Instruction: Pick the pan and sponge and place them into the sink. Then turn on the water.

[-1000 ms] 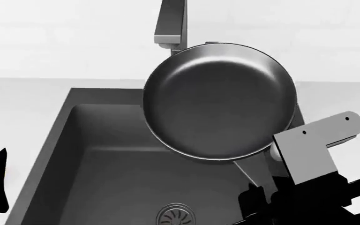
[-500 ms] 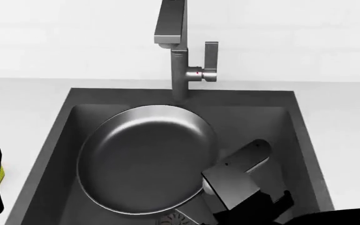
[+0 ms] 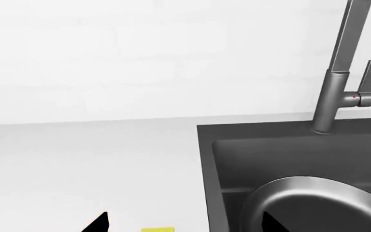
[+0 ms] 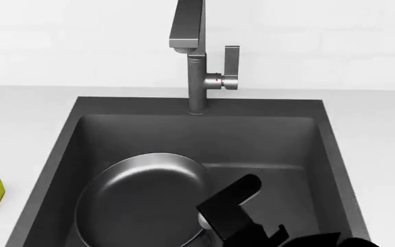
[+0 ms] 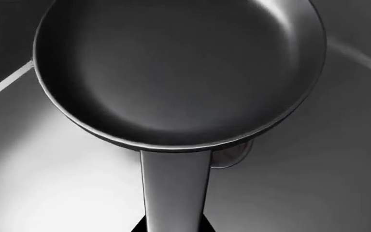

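The dark pan (image 4: 142, 200) is low inside the sink (image 4: 266, 139), toward its left front part. In the right wrist view the pan (image 5: 172, 72) fills the frame, and my right gripper (image 5: 174, 228) is shut on its long handle (image 5: 174, 188). Whether the pan rests on the sink floor is unclear. The yellow sponge (image 4: 0, 192) lies on the counter left of the sink. My left gripper (image 3: 185, 227) hangs open over that spot, its black fingertips (image 3: 98, 224) set wide, with the sponge (image 3: 156, 230) between them, untouched. No water runs.
A square grey tap (image 4: 196, 77) with a side lever (image 4: 231, 67) stands behind the sink, its spout reaching over the basin. The round drain (image 5: 235, 157) peeks out under the pan. White counter (image 4: 376, 144) surrounds the sink, and a white wall rises behind.
My right arm has carried the pan from in front of the tap down and to the left, deep into the sink. The left gripper has barely shifted.
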You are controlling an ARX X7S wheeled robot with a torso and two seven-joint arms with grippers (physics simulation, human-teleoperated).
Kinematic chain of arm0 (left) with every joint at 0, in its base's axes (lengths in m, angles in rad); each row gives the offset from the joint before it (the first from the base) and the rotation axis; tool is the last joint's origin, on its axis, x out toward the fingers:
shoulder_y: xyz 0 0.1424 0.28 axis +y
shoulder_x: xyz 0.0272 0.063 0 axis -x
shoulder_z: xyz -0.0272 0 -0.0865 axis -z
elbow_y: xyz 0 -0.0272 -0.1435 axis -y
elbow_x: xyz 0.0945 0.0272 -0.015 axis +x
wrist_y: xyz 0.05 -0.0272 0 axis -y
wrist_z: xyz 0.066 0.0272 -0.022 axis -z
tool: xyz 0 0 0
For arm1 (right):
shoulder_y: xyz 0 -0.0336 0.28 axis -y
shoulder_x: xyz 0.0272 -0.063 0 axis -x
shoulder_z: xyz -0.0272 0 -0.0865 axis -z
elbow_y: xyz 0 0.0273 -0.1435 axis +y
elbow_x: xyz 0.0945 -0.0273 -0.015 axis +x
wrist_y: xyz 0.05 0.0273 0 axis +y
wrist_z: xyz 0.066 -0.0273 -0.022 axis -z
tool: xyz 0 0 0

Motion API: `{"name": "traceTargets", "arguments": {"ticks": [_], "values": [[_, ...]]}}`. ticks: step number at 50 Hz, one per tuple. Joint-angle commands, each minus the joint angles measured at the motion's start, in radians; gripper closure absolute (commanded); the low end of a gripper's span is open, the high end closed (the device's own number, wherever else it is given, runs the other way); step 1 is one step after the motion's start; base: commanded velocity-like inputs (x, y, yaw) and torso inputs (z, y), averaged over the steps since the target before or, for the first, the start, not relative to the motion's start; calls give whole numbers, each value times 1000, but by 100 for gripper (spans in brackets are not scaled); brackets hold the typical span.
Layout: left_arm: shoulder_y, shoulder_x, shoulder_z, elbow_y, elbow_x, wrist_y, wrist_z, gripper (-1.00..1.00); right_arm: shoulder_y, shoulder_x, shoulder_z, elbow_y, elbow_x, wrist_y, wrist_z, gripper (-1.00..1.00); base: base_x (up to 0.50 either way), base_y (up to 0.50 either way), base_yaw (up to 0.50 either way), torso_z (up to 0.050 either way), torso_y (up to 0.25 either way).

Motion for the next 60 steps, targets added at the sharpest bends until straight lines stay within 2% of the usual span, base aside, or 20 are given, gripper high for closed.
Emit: {"name": "traceTargets", "arguments": {"ticks": [1, 15, 21, 22, 34, 35, 47, 55, 60], "values": [[8, -7, -4, -1, -6, 7, 1, -100, 38, -88, -63, 155, -148, -94, -104, 100, 0, 0, 0, 0, 0], [38, -11, -11, -7, 1, 31, 7, -100, 67, -177, -146, 366, -248, -187, -219, 100, 2, 2, 3, 0, 1], [34, -17, -16, -3, -9, 25, 1, -100, 67, -190, -153, 391, -260, -202, -222, 100, 4, 3, 5, 0, 0], [36, -19, -21, -1, -13, 23, 0, -100, 67, -186, -151, 383, -258, -196, -213, -100, 11, 3, 7, 0, 0], [19, -9, 2, -6, -12, 23, -16, -100, 72, -137, -100, 260, -194, -113, -128, -100, 0, 0, 0, 0, 0], [30, -31, -28, -8, -28, 23, 3, -100, 70, -130, -90, 241, -180, -96, -111, -100, 0, 0, 0, 0, 0], [14, -1, 33, -19, 3, 35, -19, -100, 64, -68, 63, 32, 31, 65, 63, -100, 0, 0, 0, 0, 0], [44, -33, -21, -13, -30, 37, 3, -100, 98, -31, 190, -100, 211, 169, 230, -100, 0, 0, 0, 0, 0], [45, -28, -13, -15, -26, 40, -4, -100, 120, 6, 250, -168, 306, 209, 317, -100, 0, 0, 0, 0, 0]]}}
